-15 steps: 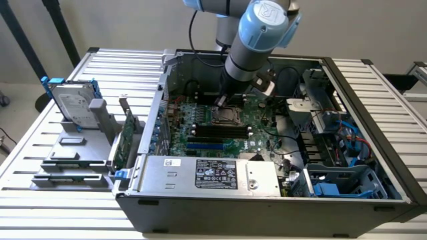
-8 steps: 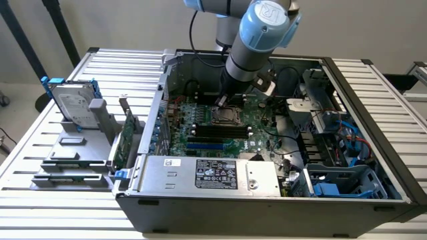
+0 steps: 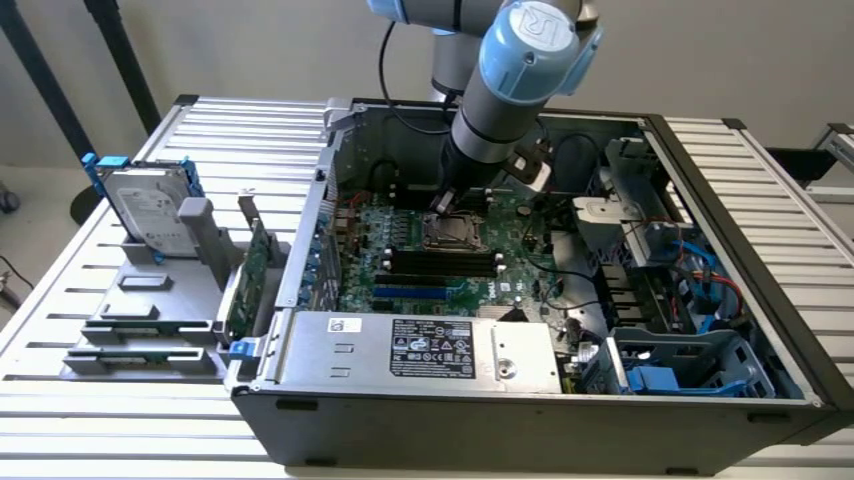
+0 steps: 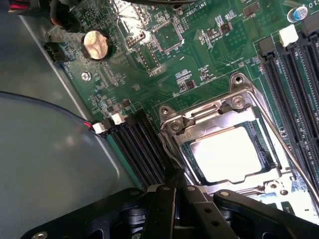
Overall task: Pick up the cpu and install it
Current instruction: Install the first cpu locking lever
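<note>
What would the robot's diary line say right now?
gripper: shut | cpu: sitting in motherboard socket | arm: inside open computer case

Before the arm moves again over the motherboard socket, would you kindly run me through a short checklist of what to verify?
1. Cpu lies in the socket: ok, its shiny top shows inside the metal frame.
2. Cpu sits flat and square: looks ok from the wrist view; full seating cannot tell.
3. Gripper free of the cpu: ok, jaws shut at the socket's edge with nothing between them.
4. Gripper touching the socket frame: cannot tell.
5. Retention lever latched: cannot tell; it runs along the socket's side.
6. Arm clear of the case walls: ok in the exterior view.
</note>
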Available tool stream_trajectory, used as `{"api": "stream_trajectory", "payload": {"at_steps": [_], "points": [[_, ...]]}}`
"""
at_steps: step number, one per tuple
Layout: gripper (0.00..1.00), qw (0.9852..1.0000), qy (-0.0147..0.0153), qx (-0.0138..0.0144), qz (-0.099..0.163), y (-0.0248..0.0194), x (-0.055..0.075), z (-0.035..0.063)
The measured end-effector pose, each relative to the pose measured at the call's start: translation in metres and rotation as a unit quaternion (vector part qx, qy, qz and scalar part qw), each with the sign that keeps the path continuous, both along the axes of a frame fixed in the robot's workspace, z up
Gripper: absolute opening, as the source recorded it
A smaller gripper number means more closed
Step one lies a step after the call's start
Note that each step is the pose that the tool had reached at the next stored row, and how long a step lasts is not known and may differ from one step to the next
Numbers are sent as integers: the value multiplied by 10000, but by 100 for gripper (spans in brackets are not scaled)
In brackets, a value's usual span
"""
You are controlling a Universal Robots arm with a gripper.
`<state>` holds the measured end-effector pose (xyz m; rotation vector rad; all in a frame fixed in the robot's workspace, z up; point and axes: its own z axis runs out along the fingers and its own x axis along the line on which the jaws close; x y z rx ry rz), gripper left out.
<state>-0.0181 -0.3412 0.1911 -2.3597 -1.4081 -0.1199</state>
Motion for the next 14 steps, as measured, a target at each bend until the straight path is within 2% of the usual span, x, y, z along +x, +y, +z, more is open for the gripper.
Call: {"api": "stream_trajectory", "payload": {"at_steps": [14], "points": [[11, 10000, 0, 1, 0, 7, 12, 0]]}}
